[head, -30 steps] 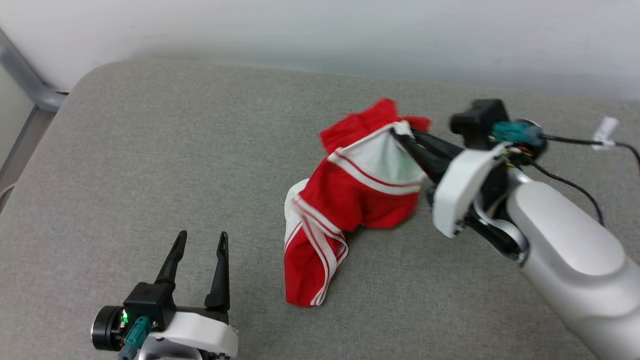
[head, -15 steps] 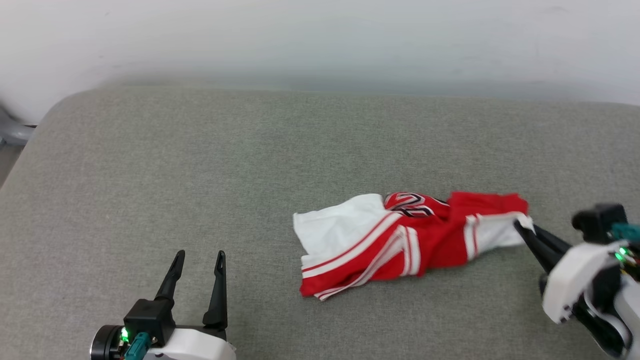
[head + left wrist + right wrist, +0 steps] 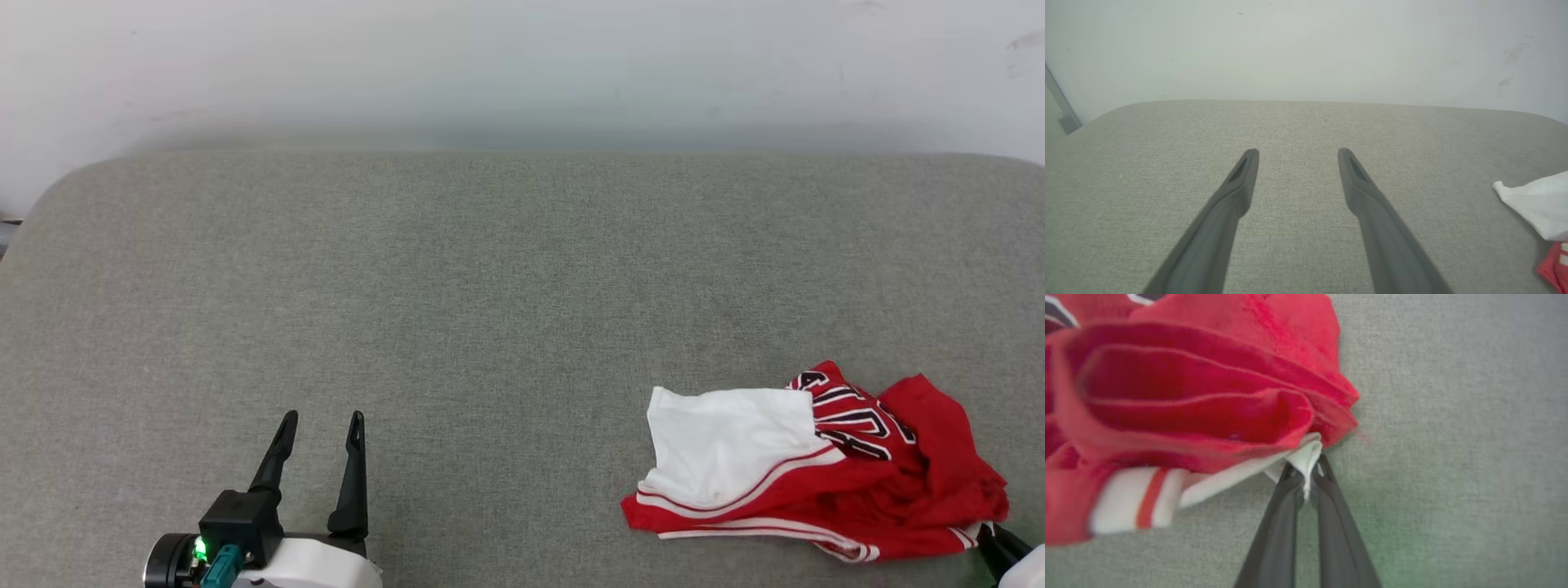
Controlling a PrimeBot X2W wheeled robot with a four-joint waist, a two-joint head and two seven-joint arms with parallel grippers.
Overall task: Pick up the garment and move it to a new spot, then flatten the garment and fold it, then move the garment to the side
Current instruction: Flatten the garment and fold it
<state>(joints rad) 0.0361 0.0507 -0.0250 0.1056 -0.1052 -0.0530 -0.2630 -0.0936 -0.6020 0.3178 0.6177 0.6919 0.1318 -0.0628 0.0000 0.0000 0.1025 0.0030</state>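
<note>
Grey woven fabric covered the wide cushion (image 3: 490, 310) in the head view, with a pale wall (image 3: 522, 65) behind it. The left claw (image 3: 322, 420) sat at the lower left, its two dark fingers spread wide with nothing between them, pointing toward the wall. The shirt (image 3: 816, 474) lay crumpled on the cushion well off to that claw's right. Its white sleeve was on the side nearest that claw, with red cloth and striped trim bunched beyond it and black, white-edged lettering showing on top. At the shirt's lower right corner, the dark tip of the right claw (image 3: 992, 541) met the cloth at the very edge of the picture. In the left wrist view, the left claw (image 3: 1297, 153) reached out over bare cushion, jaws fully apart and empty. The shirt (image 3: 1539, 204) showed well to the right of its fingers as a white sleeve with a scrap of red below it. In the right wrist view, the right claw (image 3: 1306, 473) was closed tight, its fingertips pinching a folded white edge of the shirt (image 3: 1200, 396). Red folds bulked ahead of the tips and to their left. A white band with a red stripe hung left of the fingers, and plain grey cushion lay to their right.
</note>
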